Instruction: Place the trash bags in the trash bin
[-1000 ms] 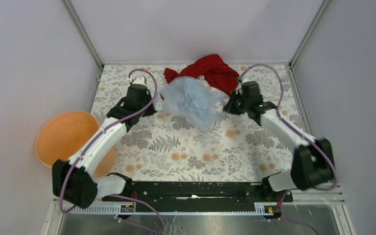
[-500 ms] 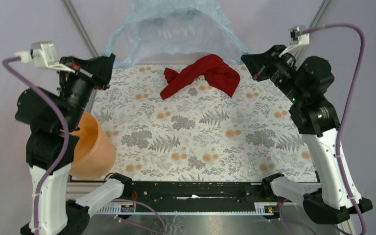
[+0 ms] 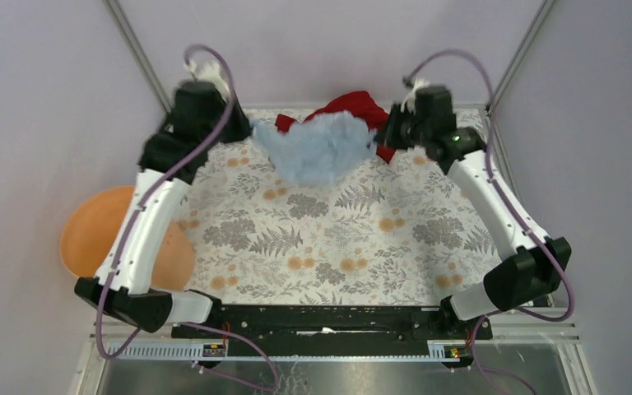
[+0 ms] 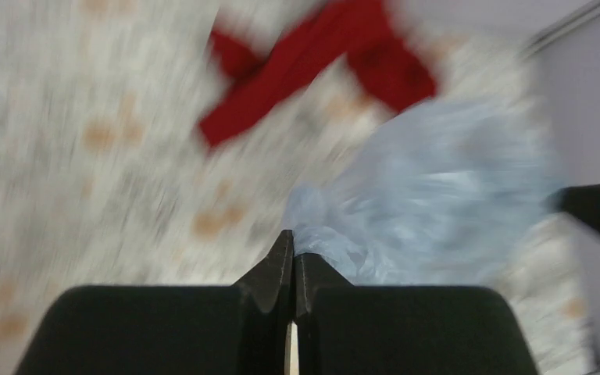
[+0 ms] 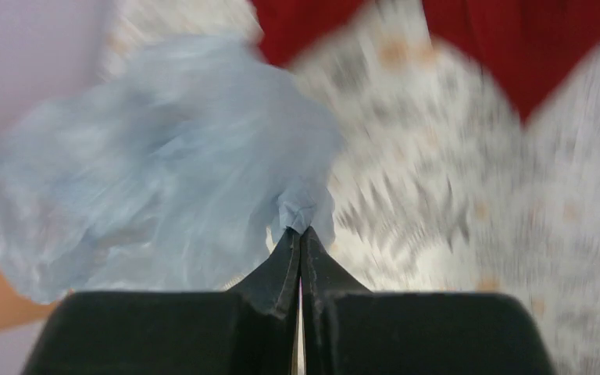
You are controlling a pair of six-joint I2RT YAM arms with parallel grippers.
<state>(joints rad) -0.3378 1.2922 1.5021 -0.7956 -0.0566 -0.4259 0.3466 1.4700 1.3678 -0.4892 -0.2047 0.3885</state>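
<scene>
A pale blue translucent trash bag [image 3: 317,148] hangs crumpled between my two grippers above the far part of the table. My left gripper [image 3: 247,130] is shut on its left edge; the bag [image 4: 437,203] bunches at the left fingertips [image 4: 285,250]. My right gripper [image 3: 381,140] is shut on its right edge; the bag [image 5: 164,172] is pinched at the right fingertips [image 5: 312,250]. The orange bin [image 3: 111,234] stands off the table's left edge, partly behind my left arm.
A red cloth [image 3: 354,111] lies at the table's far edge, partly behind the bag, also in the left wrist view [image 4: 320,62] and right wrist view [image 5: 531,47]. Floral tablecloth [image 3: 337,239] covers the table. Grey walls enclose three sides.
Both arms had swung high with the bag spread wide against the back wall; now they have dropped back down and the bag hangs crumpled between them.
</scene>
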